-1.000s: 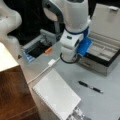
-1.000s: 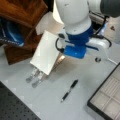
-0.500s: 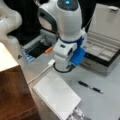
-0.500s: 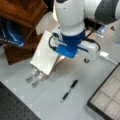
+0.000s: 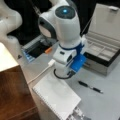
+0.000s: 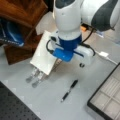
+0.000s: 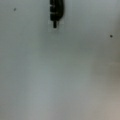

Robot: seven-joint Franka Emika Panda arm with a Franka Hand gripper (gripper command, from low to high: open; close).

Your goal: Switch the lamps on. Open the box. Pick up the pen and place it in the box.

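The pen lies flat on the grey table, black with a paler middle. Its dark tip shows at the top edge of the wrist view. The box stands open, lid up, pale divided lining showing. The gripper hangs under the white and blue wrist, over the far edge of the notebook and short of the pen; it holds nothing I can see. A cream lampshade sits at a front view's left.
A white spiral notebook lies beside the pen. A white cable with a square plug runs across the table. Wooden furniture borders one side. Small metal pieces lie by the notebook.
The arm has moved away from the open box and lower in both front views, nearer the notebook and the pen. The pen and the box have not moved.
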